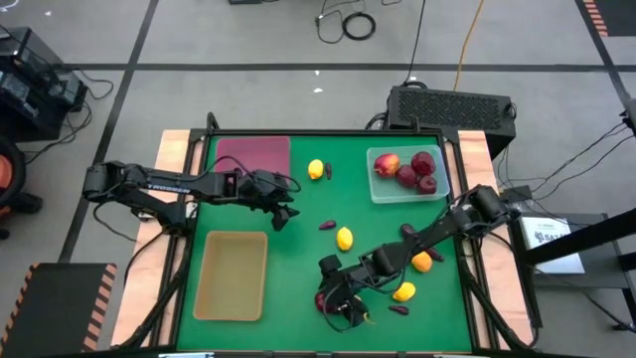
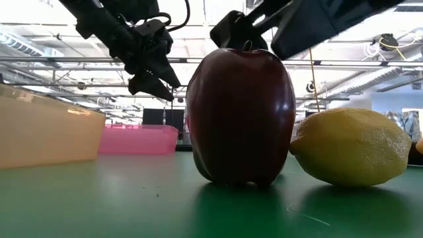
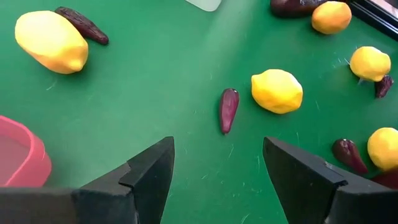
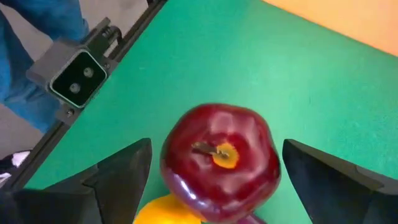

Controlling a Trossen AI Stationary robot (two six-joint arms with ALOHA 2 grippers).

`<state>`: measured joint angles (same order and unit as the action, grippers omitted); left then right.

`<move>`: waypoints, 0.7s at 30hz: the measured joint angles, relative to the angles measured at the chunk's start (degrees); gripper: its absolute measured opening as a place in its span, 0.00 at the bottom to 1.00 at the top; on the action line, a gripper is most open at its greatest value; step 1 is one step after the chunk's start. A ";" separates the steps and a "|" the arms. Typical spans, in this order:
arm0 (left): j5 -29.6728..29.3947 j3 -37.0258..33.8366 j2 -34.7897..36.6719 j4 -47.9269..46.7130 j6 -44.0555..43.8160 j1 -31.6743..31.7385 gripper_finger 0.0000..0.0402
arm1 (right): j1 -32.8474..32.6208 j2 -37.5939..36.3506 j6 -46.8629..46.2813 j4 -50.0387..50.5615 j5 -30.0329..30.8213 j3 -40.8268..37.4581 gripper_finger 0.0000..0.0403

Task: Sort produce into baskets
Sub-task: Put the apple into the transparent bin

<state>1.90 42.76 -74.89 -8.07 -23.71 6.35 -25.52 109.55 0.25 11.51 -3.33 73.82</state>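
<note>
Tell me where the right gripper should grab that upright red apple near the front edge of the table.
Grip the red apple across its widest middle, coming straight down. It stands upright with its stem up, and the open right gripper already has one finger on each side; a lemon sits close beside it.

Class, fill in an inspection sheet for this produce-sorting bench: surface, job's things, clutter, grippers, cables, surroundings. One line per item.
Surface: green mat, bare in places.
Job's things: maroon basket and tan basket look empty; clear basket holds several red apples. Loose on the mat: lemons, an orange fruit, dark purple pieces, a red apple.
Clutter: nothing seen.
Grippers: left gripper open, above the mat beside the maroon basket; right gripper open, fingers either side of the red apple.
Cables: cables on the floor beyond the table.
Surroundings: black box behind the table; a person's blue-clad leg at its edge.
</note>
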 joint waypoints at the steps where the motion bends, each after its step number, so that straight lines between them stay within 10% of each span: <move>1: -0.03 0.00 0.00 -0.01 -0.39 0.00 0.63 | 0.00 -0.04 0.00 -0.19 0.00 0.00 0.87; 21: -0.58 0.00 0.00 0.02 -1.41 0.00 0.63 | 0.02 2.21 -1.54 -6.11 0.68 -1.40 0.87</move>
<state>1.32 42.76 -74.89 -8.05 -25.12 6.35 -25.50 111.77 -1.29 5.40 -2.66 72.42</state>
